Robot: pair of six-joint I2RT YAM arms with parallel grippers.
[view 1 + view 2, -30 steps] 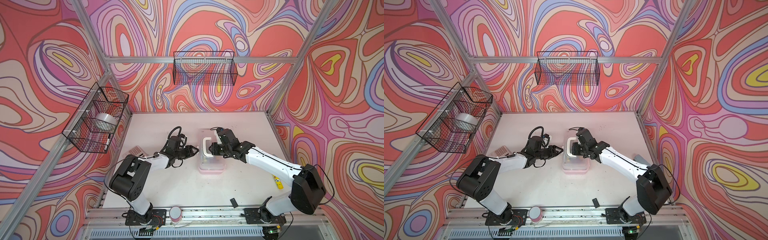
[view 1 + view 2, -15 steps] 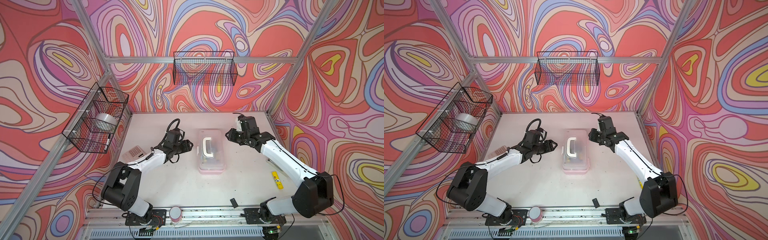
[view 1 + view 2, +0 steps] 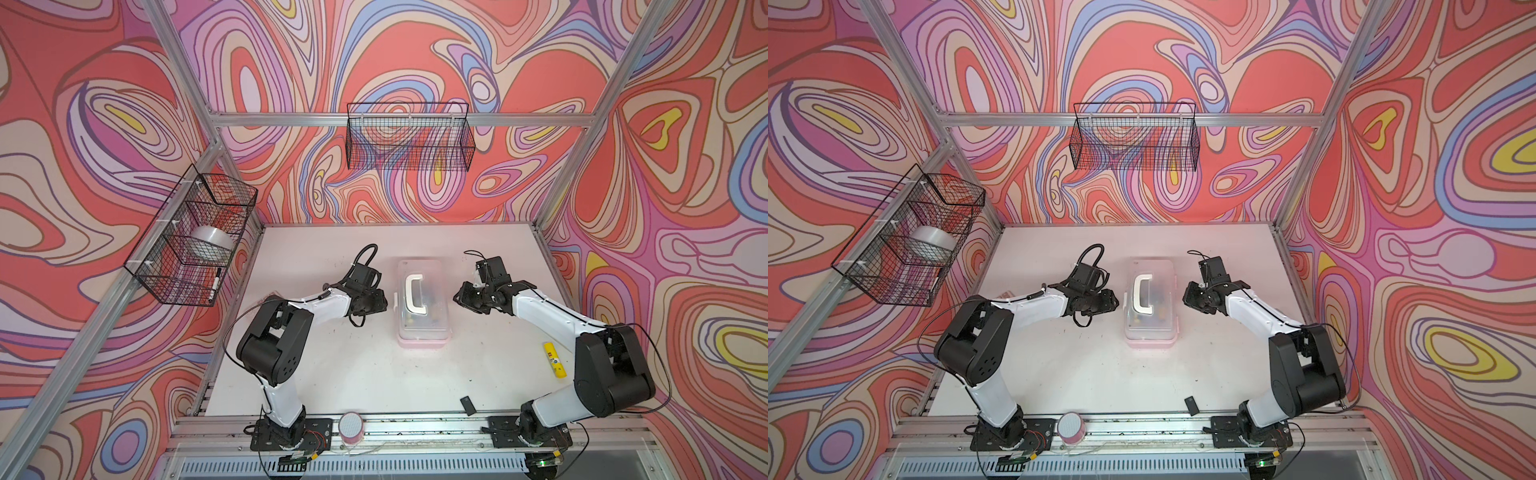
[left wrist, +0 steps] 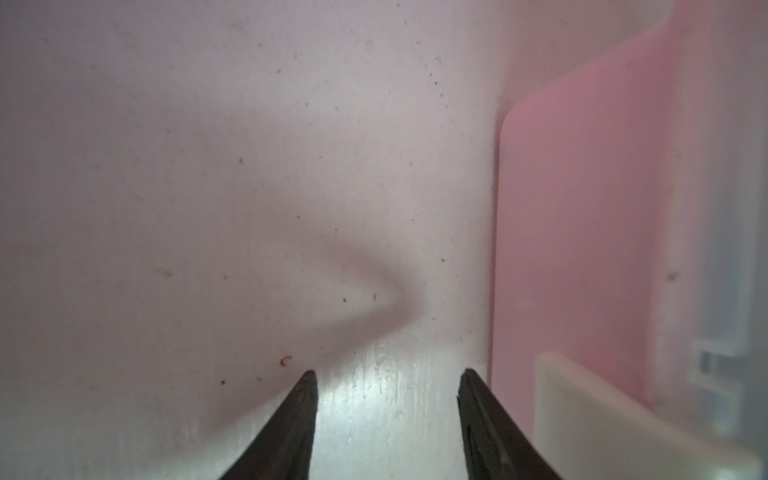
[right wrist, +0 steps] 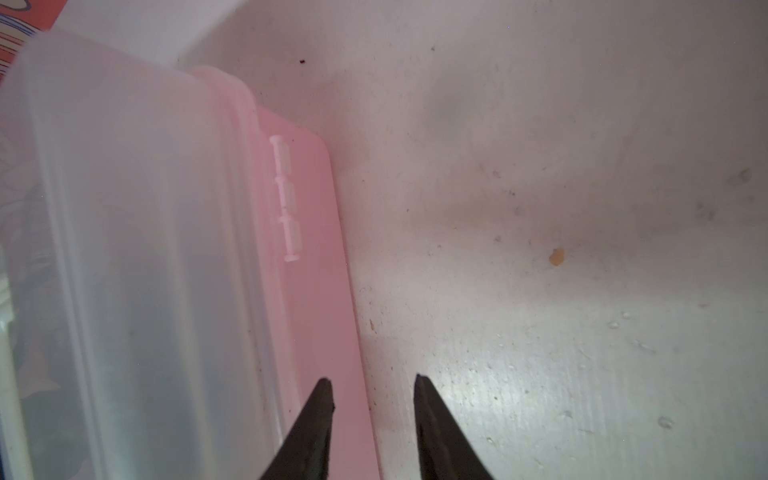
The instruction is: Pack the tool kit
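At the middle of the white table lies the tool kit: a pink base, a clear lid closed on it, and a white handle on top. Its long axis goes from 12 to 6 o'clock. The latch faces 9 o'clock and the hinge faces 3 o'clock. My left claw, at the kit's 9 o'clock, is spread and empty. My right claw, at its 3 o'clock, is parted less and pinches nothing.

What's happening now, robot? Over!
Left gripper open, empty. Right gripper open, empty. Pink box between them, lid down. Glue stick aside by right arm, blocking nothing.
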